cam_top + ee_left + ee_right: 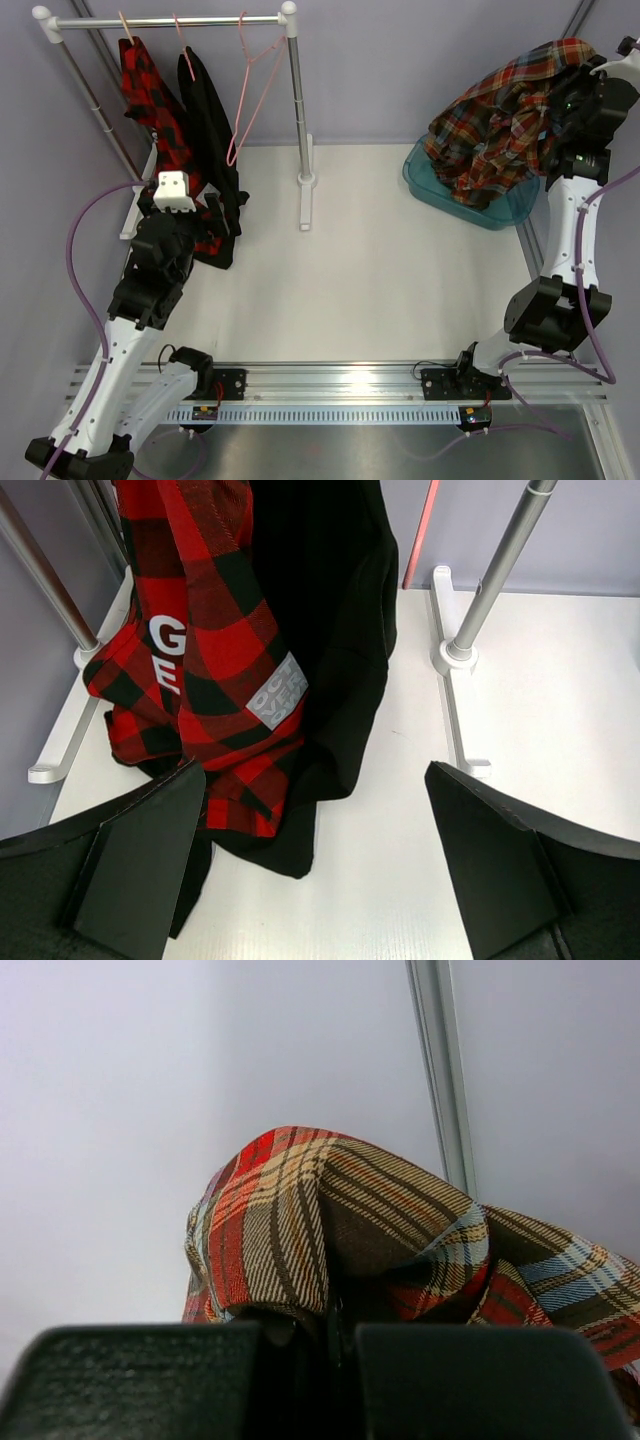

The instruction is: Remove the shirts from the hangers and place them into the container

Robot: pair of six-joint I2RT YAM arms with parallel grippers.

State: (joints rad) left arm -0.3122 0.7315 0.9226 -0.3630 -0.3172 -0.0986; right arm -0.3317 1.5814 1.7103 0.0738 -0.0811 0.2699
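On the white rail at the back left, a red-and-black check shirt (150, 100) (210, 650) with white letters and a plain black shirt (212, 130) (335, 630) hang on pink hangers (180, 32). A third pink hanger (250, 90) hangs bare beside them. My left gripper (320, 870) is open just in front of the two shirts' lower hems, touching neither. My right gripper (335, 1345) is shut on the tartan shirt (330, 1220) (510, 110). It holds the shirt bunched above the teal container (470, 200) at the back right, the cloth draping down into it.
The rail's right post (296, 100) (490, 590) and its white foot (305, 205) stand between the rack and the container. A slanted rack leg (45, 580) runs down at the far left. A metal frame bar (530, 250) edges the table on the right.
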